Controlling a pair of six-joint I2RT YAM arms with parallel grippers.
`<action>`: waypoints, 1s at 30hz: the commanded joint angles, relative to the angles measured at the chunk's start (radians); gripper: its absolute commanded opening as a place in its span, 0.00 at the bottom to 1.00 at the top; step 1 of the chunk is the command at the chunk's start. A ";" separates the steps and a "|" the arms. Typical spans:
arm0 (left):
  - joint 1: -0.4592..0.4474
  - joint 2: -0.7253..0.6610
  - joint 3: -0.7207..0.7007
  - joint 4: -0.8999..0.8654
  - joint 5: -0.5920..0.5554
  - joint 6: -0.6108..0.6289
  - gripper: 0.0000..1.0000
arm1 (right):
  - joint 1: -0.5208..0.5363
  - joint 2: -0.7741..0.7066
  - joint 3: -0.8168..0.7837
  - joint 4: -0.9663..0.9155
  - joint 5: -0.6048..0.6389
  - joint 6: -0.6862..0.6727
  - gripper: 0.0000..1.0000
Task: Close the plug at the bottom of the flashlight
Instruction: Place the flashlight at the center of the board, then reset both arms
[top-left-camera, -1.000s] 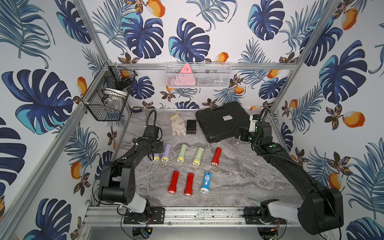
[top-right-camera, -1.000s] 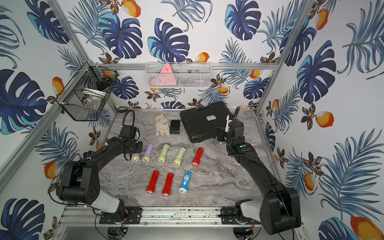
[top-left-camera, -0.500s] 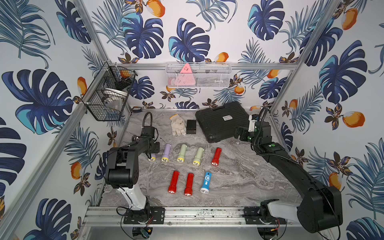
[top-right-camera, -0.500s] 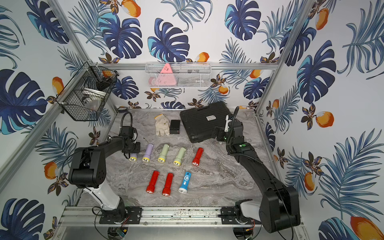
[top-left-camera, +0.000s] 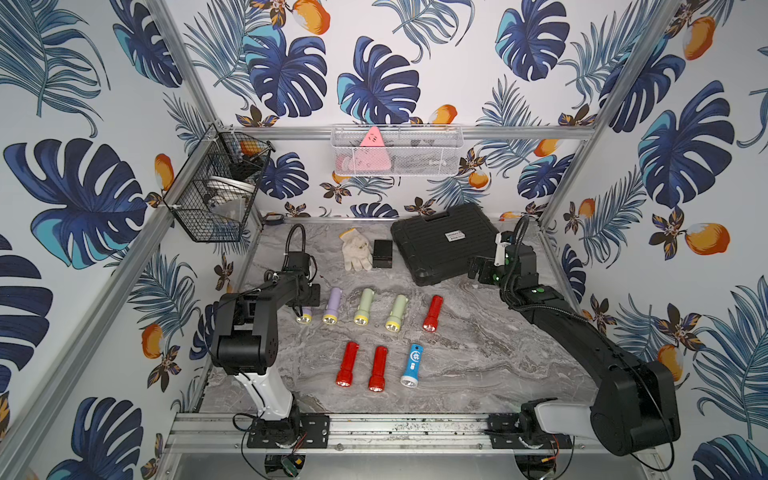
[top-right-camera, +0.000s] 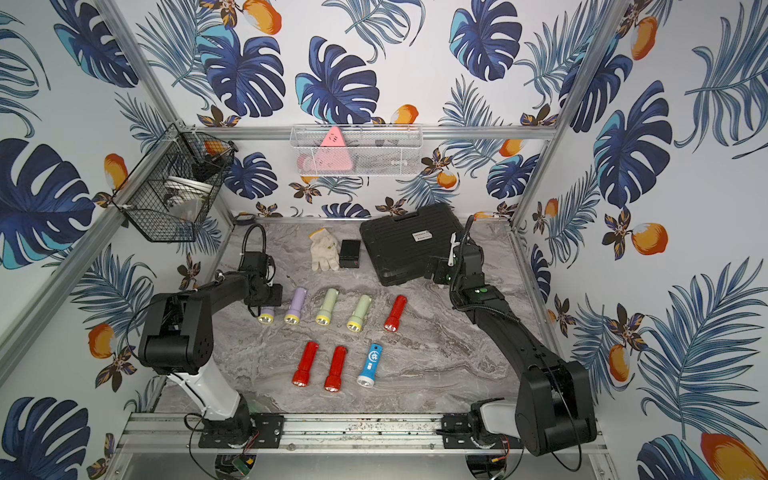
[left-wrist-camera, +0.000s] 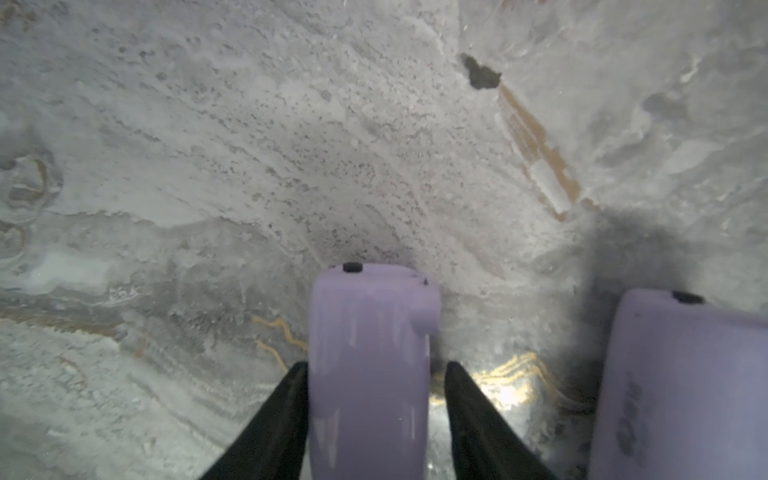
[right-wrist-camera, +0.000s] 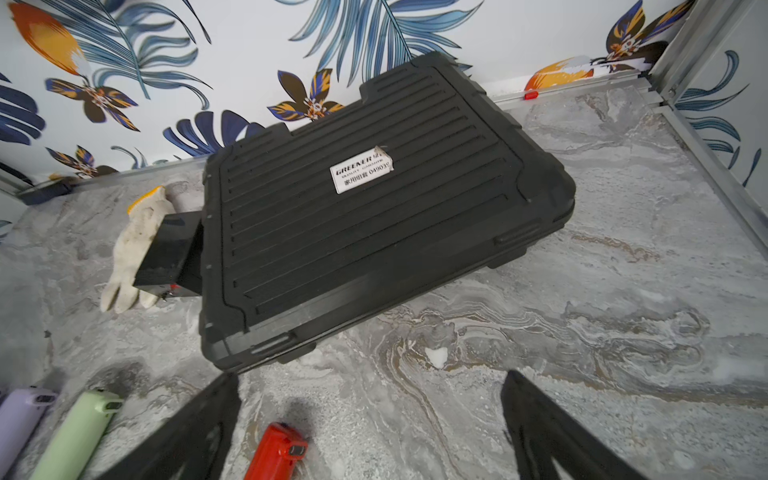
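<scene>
Step in hand: pressing shut the plug at the tail of the leftmost lilac plastic flashlight (left-wrist-camera: 370, 332), judged from where the left fingers (left-wrist-camera: 274, 419) sit.
Flashlight place: flat on the grey marbled worktop (left-wrist-camera: 208, 145), at the left end of the rear row of five, yellow-rimmed head (top-left-camera: 304, 319) toward the robot bases, just beside a second lilac flashlight (left-wrist-camera: 681, 374).
State of the left fingers: astride the lilac body, one against it, a thin gap at the other; parted, not clamping.
State of the right fingers (right-wrist-camera: 187, 436): spread wide, holding nothing, over bare worktop near the ribbed black plastic case (right-wrist-camera: 374, 249), well apart from the job.
Doing it well: push along the body's axis, square on the tail face; brace the body against sliding toward the neighbour; press until flush, then back straight off.
Look of the flashlight: smooth matt lilac shell, rounded tail, small dark nub (left-wrist-camera: 352, 267) at the tail edge, moulded lug (left-wrist-camera: 424, 316) at one corner.
Plug: seated or not, impossible to tell from these views.
Risk: rolling on the round body; nudging the second flashlight.
</scene>
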 joint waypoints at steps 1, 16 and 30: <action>0.001 -0.023 0.030 -0.032 0.009 -0.017 0.77 | -0.007 0.029 -0.016 0.062 0.086 -0.035 1.00; -0.018 -0.206 0.027 0.138 0.103 -0.080 0.99 | -0.193 0.174 -0.255 0.418 0.222 -0.047 1.00; -0.057 -0.346 -0.387 0.782 0.152 0.012 0.99 | -0.206 0.271 -0.458 0.892 0.208 -0.091 1.00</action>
